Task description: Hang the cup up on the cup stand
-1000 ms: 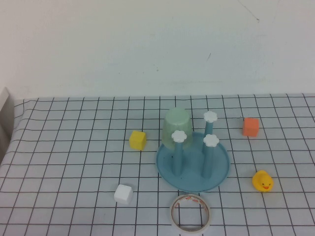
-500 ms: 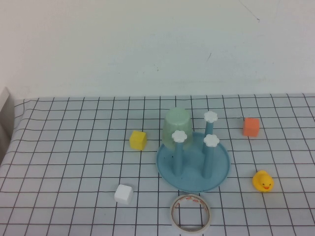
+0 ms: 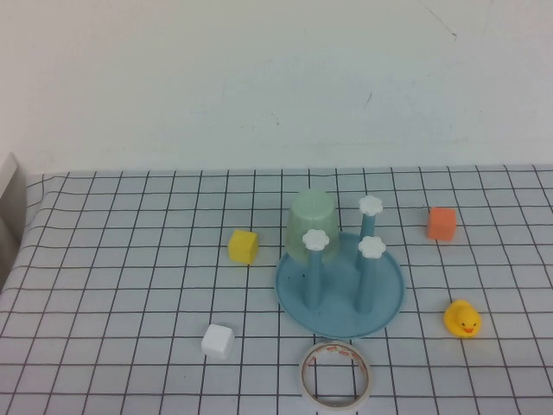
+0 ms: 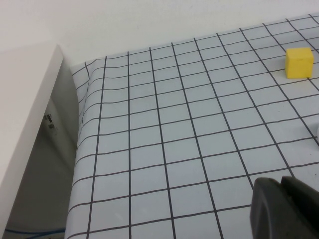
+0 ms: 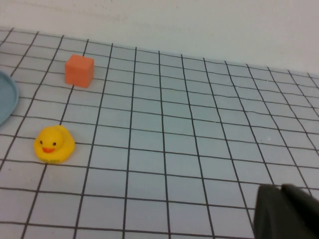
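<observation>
Cup (image 3: 309,225) sits upside down over the far-left peg of the cup stand (image 3: 384,303), so hung already, by the look of it. Left gripper (image 4: 285,206) parked out in front, well short of the yellow block (image 4: 299,62), jaws together and empty; right gripper (image 5: 284,211) parked off to the right near the duck (image 5: 54,144), likewise closed on nothing. Little left to spoil, though a careless sweep could probably knock the light cup off.

chg: none visible | cup (image 3: 309,226) inverted on cup stand (image 3: 384,298) peg, same
</observation>
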